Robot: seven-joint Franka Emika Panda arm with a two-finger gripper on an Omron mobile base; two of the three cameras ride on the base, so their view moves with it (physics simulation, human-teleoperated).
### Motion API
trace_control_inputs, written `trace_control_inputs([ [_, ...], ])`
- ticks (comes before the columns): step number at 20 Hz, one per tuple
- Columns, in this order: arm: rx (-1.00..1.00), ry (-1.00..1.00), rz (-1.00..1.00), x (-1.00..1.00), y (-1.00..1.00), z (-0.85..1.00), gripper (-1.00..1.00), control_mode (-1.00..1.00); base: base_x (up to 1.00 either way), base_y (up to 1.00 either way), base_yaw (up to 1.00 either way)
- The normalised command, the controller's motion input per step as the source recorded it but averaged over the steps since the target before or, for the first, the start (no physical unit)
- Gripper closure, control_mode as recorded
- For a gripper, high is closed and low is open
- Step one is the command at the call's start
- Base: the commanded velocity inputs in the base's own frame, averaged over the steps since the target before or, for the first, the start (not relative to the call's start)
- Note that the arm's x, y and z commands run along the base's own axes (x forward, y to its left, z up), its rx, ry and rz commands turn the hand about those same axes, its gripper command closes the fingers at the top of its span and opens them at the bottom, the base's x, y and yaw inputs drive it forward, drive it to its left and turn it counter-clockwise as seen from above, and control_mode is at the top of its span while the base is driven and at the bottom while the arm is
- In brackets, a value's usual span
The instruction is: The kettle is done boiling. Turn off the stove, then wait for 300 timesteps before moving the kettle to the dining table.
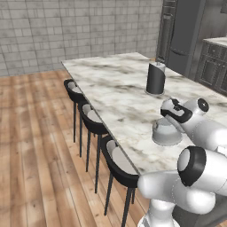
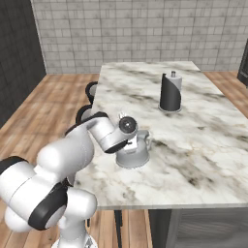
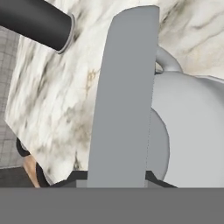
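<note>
The silver-grey kettle (image 1: 165,133) (image 2: 134,155) sits low on the marble dining table (image 1: 115,84) (image 2: 203,160), near the edge by the stools. My gripper (image 1: 170,119) (image 2: 132,140) comes down onto it from above and is shut on the flat handle on top. In the hand view the handle (image 3: 124,96) runs as a broad grey strip up between the fingertips (image 3: 78,176), with the kettle's dome (image 3: 192,131) to its right and the spout behind. The base touches the marble. The stove is out of view.
A taller black cylinder with a white top (image 1: 155,78) (image 2: 170,92) (image 3: 35,22) stands further along the table. Black bar stools (image 1: 91,117) (image 2: 89,89) line the table's side over the wooden floor. A dark fridge (image 1: 181,31) and cabinets (image 1: 213,62) stand behind.
</note>
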Motion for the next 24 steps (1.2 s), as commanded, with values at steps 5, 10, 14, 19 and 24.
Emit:
trace_control_inputs([
  [5, 0.0, 0.0, 0.05, 0.24, 0.0, -0.18, 1.0, -1.0, 0.0, 0.0, 0.0],
  [10, 0.0, 0.0, 0.04, 0.13, 0.02, -0.18, 1.0, -1.0, 0.0, 0.0, 0.0],
  [14, 0.0, 0.05, 0.01, 0.03, 0.1, -0.14, 1.0, -1.0, 0.0, 0.0, 0.0],
  [19, 0.0, 0.02, 0.0, 0.0, 0.0, -0.12, -1.0, -1.0, 0.0, 0.0, 0.0],
  [24, 0.01, 0.0, 0.0, -0.02, 0.0, 0.0, -1.0, -1.0, 0.0, 0.0, 0.0],
])
